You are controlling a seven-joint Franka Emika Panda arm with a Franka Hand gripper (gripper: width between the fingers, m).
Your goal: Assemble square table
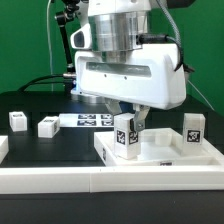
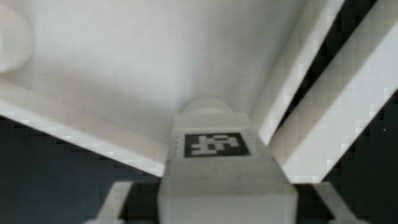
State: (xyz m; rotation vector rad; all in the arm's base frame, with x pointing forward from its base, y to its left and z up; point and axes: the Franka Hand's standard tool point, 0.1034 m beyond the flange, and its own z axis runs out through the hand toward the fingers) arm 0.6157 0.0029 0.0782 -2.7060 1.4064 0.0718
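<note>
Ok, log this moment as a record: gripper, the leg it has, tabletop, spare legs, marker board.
gripper: shut on a leg
held leg: upright over the tabletop's end at the exterior view's left
tabletop: lying flat, exterior view's right
right spare leg: by the tabletop's right end
left spare legs: on the dark table, apart
marker board: behind, untouched

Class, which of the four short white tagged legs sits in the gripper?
The short white plastic leg over the large white square slab, in the gripper. Two other legs stand at the exterior view's left, a fourth leg at its right.
</note>
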